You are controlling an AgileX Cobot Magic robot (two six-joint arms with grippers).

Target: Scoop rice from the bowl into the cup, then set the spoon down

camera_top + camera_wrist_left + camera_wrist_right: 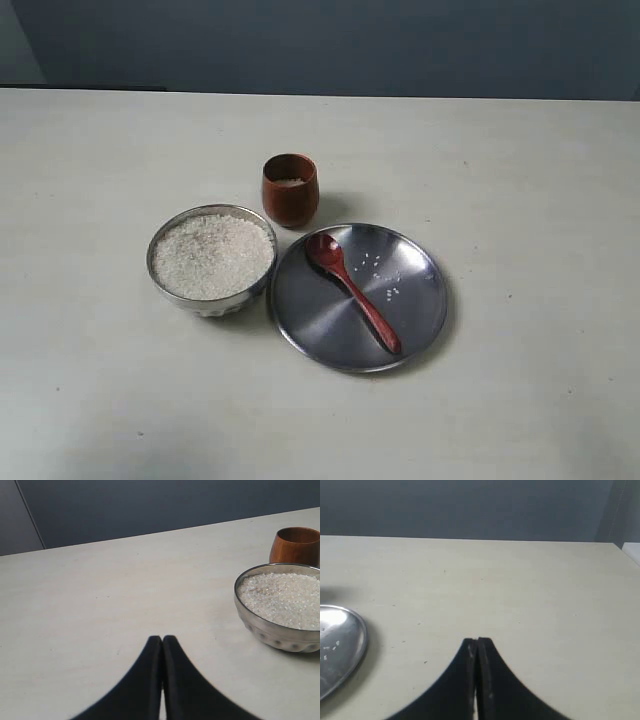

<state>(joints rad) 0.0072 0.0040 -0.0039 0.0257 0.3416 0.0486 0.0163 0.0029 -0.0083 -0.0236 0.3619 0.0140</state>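
Observation:
A shiny steel bowl [168, 280] heaped with white rice [212, 256] sits left of centre on the table. Behind it stands the reddish-brown cup [290, 190] with a little rice inside. The wooden spoon [352, 290] lies on a flat steel plate [300, 310], among a few stray grains. Neither gripper shows in the exterior view. My left gripper [162, 639] is shut on nothing, over bare table, apart from the bowl [272, 630] and cup [295, 545]. My right gripper [477, 641] is shut and empty, off to the side of the plate's edge [357, 635].
The pale table [520, 180] stretches around the three dishes, with a dark wall behind it. In the right wrist view the table's edge [627, 552] shows at the far corner.

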